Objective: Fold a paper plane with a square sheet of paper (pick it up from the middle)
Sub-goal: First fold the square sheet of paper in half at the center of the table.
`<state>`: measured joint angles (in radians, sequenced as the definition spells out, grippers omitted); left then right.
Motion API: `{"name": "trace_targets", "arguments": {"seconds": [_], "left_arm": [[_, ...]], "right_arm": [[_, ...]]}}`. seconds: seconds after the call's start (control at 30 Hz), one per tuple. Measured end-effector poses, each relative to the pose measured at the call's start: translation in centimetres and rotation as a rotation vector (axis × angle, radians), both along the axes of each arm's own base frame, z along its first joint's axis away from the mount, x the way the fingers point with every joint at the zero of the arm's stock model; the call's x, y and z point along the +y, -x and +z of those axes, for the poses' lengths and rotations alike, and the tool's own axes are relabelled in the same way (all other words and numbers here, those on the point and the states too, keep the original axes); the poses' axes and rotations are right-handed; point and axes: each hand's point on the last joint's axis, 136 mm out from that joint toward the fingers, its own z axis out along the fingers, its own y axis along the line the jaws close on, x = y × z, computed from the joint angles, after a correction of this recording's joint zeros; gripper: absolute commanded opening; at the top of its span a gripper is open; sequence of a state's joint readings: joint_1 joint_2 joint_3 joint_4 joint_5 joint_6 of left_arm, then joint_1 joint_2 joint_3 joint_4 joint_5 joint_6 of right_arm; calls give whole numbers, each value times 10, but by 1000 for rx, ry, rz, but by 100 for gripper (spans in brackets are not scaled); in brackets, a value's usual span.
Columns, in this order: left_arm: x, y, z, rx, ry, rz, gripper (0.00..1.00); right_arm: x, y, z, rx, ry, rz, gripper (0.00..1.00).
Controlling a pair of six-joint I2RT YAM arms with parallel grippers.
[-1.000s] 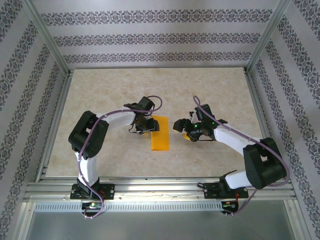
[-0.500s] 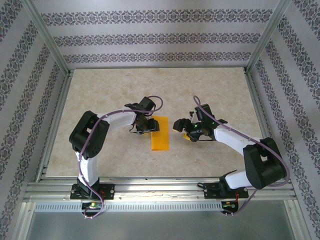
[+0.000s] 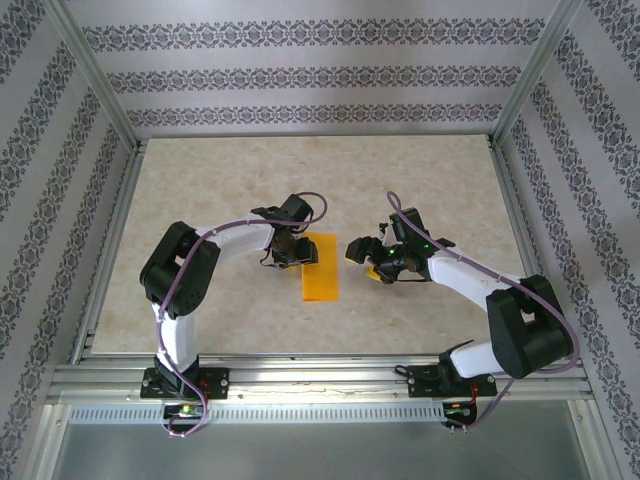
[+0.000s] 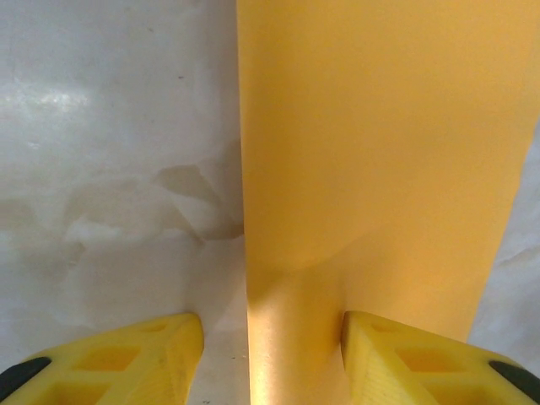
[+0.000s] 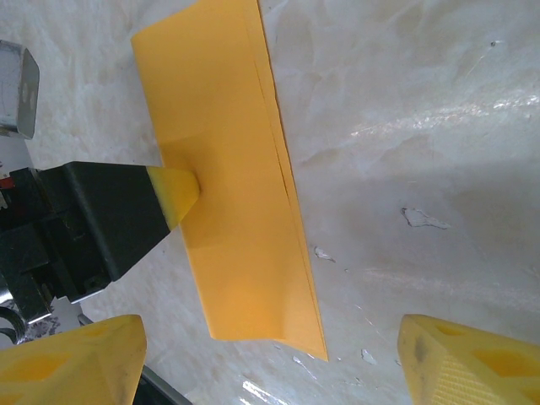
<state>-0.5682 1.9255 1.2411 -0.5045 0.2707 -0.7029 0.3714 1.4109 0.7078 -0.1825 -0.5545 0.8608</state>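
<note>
The square sheet of paper (image 3: pixel 320 267) is bright orange and lies flat on the table, folded into a narrow rectangle; no pointed paper plane shape is in view. My left gripper (image 3: pixel 293 250) is low over its upper left part, open. In the left wrist view the paper (image 4: pixel 380 152) has its left edge running between the two yellow fingers (image 4: pixel 396 350), and the right finger rests on the sheet. In the right wrist view that yellow fingertip (image 5: pixel 175 190) touches the paper (image 5: pixel 236 169). My right gripper (image 3: pixel 358 250) hovers just right of the sheet, open wide, nothing between its fingers (image 5: pixel 460 359).
The table (image 3: pixel 200 190) is a pale marbled surface with a metal frame rail (image 3: pixel 110 230) around it and patterned walls beyond. Bare tabletop lies on every side of the sheet, the widest stretches to the left and right.
The left gripper has narrowed a little. The right gripper has opened a touch wider. The paper has not moved.
</note>
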Motion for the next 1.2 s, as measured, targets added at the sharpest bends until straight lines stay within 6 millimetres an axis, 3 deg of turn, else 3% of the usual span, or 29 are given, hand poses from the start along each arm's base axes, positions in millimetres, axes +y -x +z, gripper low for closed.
{"name": "trace_targets", "arguments": {"seconds": [0.4, 1.2], "left_arm": [[-3, 0, 1, -8, 21, -10, 55], [-4, 0, 0, 20, -33, -66, 59]], "right_arm": [[0, 0, 0, 0, 0, 0, 80], [0, 0, 0, 3, -1, -3, 81]]}}
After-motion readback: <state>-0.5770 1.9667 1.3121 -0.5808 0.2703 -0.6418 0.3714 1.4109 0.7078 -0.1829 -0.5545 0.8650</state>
